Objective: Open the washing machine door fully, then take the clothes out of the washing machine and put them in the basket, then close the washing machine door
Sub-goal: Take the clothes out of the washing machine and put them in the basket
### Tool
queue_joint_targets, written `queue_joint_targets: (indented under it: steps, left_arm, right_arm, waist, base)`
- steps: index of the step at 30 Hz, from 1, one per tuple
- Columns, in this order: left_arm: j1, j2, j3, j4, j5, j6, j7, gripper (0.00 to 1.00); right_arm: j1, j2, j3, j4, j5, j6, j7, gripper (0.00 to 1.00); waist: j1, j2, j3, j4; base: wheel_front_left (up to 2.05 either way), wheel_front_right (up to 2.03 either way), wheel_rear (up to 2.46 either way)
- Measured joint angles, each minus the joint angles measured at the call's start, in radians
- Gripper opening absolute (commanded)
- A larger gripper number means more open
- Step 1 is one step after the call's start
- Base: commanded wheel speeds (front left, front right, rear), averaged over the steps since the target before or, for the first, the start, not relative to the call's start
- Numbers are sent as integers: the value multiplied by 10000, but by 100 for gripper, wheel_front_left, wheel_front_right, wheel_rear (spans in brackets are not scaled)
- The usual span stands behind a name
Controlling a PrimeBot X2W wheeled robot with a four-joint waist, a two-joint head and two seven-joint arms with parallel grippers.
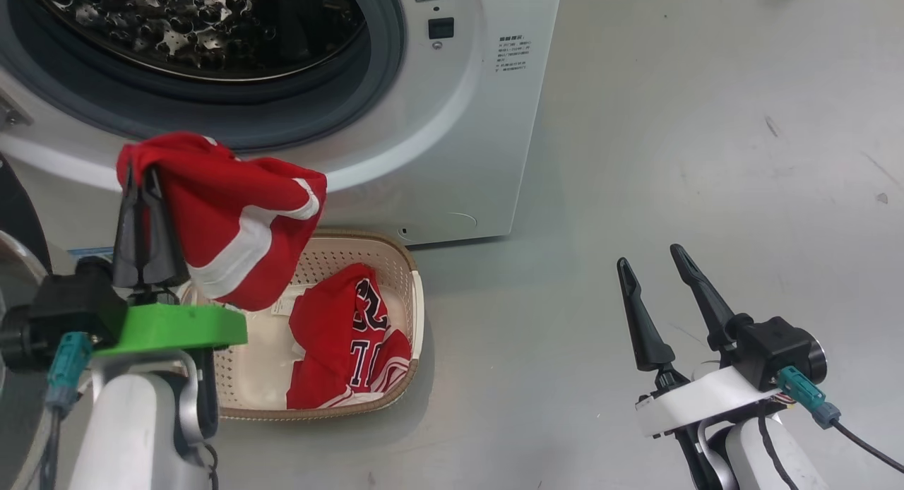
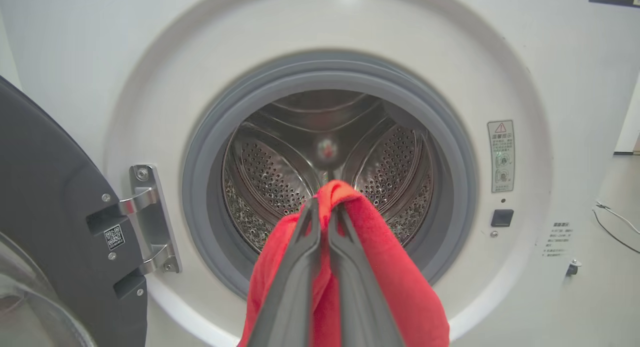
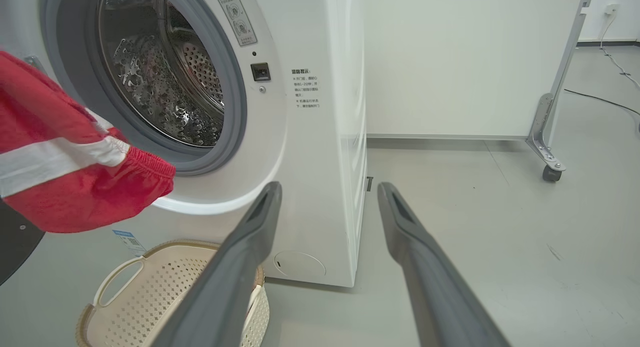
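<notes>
Left gripper: closest thing in view, near left. Its fingers were pinched right together on a red garment, with the cloth's top fold bunched over the tips.
Held garment: red with white stripes, pretty crumpled. It hung off the left gripper in front of the washer's opening, outside the drum and above the left end of the basket. From the right wrist view it looked clear of the basket.
Basket: cream perforated plastic with a brown woven-look rim and a white handle. It sat on the floor just in front of the washer's base.
Second garment: another red piece with black-and-white lettering, lying in a heap in the right half of the basket.
Washing machine: white front loader at the far left, with a grey rubber ring around a shiny perforated steel drum. A warning sticker sat to the right of the opening.
Washing machine door: swung open to the left, dark inner face toward the left wrist camera, hanging on a metal hinge.
Right gripper: fingers spread wide with nothing between them, over bare floor at the near right, well apart from the basket.
Floor: plain grey with a few scuffs.
Far right of the washer: a white panel on a metal frame with a caster.
</notes>
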Motion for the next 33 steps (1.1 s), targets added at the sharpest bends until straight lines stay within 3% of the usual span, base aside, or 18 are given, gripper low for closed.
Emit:
queue_joint_targets:
  steps: [19, 33]
  left_arm:
    - [851, -19, -832, 1243, -272, 127, -88, 0]
    - [349, -19, -1191, 3482, -1035, 176, 58, 0]
  right_arm:
    - [-69, 4, 128, -430, -94, 2, 0, 100]
    - [-750, 2, 408, -704, -86, 6, 0, 100]
  waist:
    - [0, 0, 1029, -112]
    - [0, 0, 2339, -592]
  base:
    - [0, 0, 0]
    - [0, 0, 0]
